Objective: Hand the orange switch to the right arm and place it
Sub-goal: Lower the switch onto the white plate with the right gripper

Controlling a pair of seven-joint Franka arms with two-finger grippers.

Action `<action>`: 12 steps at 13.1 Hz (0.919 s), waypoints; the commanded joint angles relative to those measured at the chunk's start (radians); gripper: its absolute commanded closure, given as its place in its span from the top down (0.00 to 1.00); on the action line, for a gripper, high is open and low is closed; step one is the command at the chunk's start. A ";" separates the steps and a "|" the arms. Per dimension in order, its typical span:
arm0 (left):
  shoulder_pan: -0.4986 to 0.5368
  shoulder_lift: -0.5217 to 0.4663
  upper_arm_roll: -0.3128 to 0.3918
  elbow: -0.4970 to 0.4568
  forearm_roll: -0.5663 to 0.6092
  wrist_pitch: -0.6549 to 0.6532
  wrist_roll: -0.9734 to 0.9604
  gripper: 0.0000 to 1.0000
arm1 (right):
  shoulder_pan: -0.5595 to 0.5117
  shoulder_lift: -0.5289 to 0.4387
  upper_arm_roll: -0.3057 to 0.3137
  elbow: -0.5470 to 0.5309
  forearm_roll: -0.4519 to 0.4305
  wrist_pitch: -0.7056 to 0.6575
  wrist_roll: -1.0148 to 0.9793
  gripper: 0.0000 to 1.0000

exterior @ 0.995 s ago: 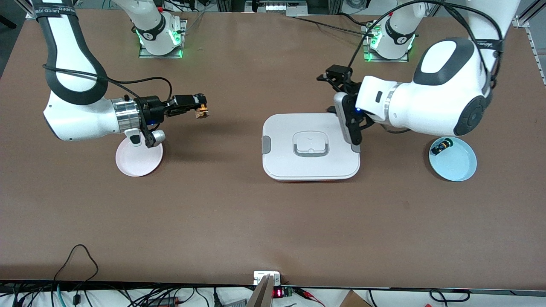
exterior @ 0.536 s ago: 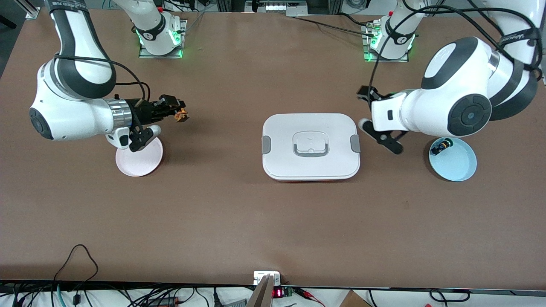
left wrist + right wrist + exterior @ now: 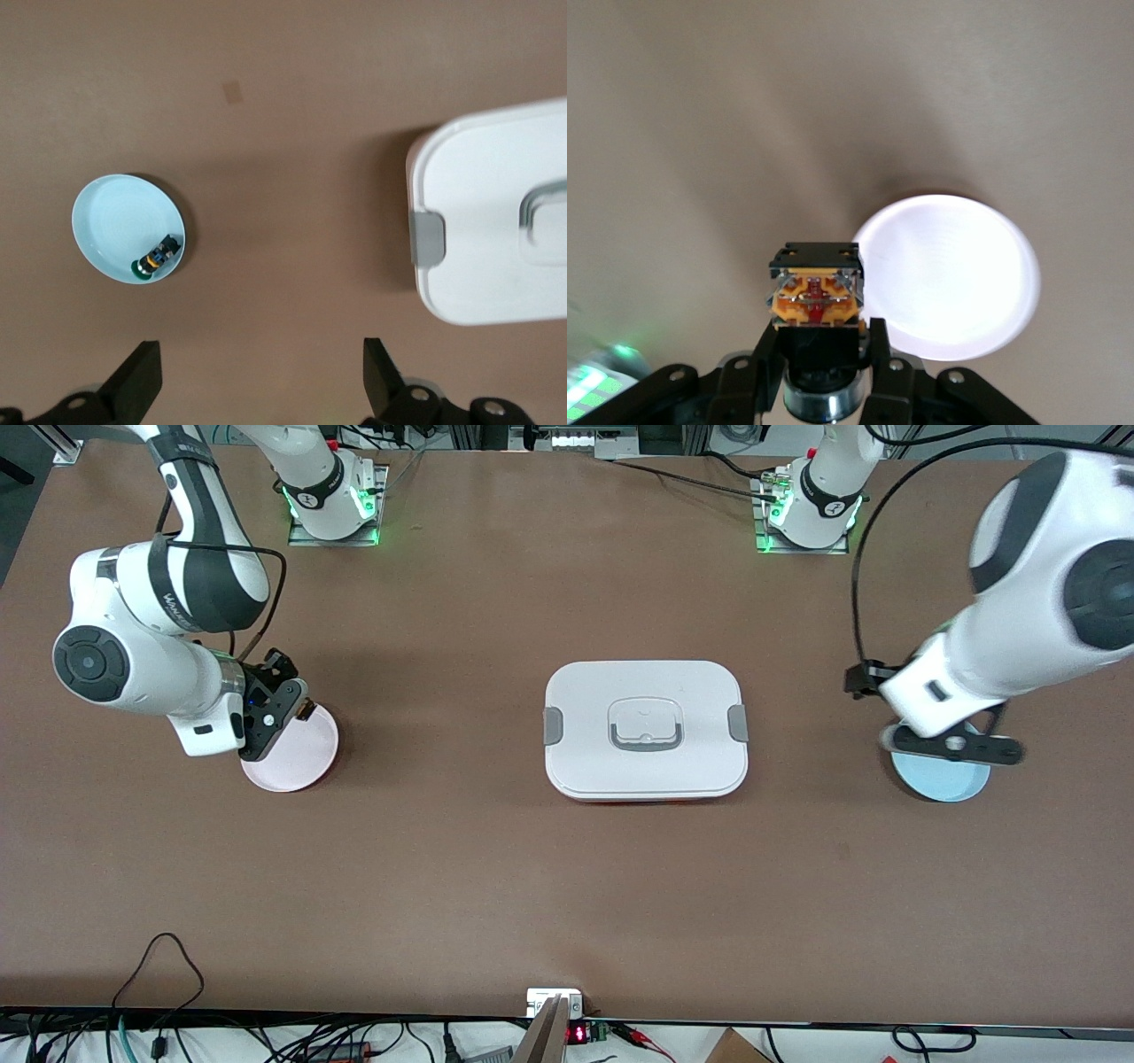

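A white lidded box (image 3: 646, 731) with a grey handle sits mid-bench (image 3: 496, 868), its lid on, so what it holds cannot be told. Toward the right arm's end from the box lies a pale pink plate (image 3: 297, 755), bare as far as it shows. The right tool (image 3: 282, 707) hangs over that plate's rim on the side toward the bases, clenched on the orange switch (image 3: 816, 297), which is held up in the air just off the plate's edge in the right wrist view, its orange and black body pinched between the slim black fingers (image 3: 878, 341). Toward the left arm's end from the box lies a light blue plate (image 3: 106, 221); in it, against the rim, rests a small green-capped switch (image 3: 153, 258) on its side. The left tool (image 3: 257, 376) hangs released over the bare bench near the blue plate, its two black fingertips (image 3: 140, 376) standing wide apart with nothing between them.
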 commanded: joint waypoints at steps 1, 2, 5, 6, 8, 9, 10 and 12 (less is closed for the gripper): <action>-0.171 -0.214 0.273 -0.249 -0.080 0.192 -0.017 1.00 | -0.021 -0.004 0.007 -0.065 -0.067 0.118 -0.129 0.17; -0.183 -0.256 0.293 -0.306 -0.080 0.269 -0.013 1.00 | -0.036 -0.001 0.008 -0.095 -0.067 0.164 -0.165 0.17; -0.204 -0.345 0.315 -0.447 -0.077 0.326 -0.008 1.00 | -0.056 0.009 0.008 -0.186 -0.075 0.295 -0.257 0.17; -0.203 -0.345 0.319 -0.445 -0.075 0.311 -0.009 1.00 | -0.067 0.019 0.008 -0.206 -0.096 0.342 -0.280 0.17; -0.197 -0.322 0.313 -0.402 -0.080 0.276 -0.011 1.00 | -0.075 0.037 0.007 -0.240 -0.174 0.396 -0.294 0.17; -0.198 -0.315 0.312 -0.391 -0.080 0.273 -0.009 1.00 | -0.085 0.054 0.007 -0.246 -0.185 0.424 -0.297 0.17; -0.197 -0.316 0.310 -0.389 -0.080 0.271 -0.009 1.00 | -0.108 0.075 0.008 -0.257 -0.187 0.459 -0.301 0.17; -0.198 -0.319 0.307 -0.380 -0.079 0.262 -0.013 1.00 | -0.125 0.106 0.008 -0.301 -0.192 0.560 -0.318 0.17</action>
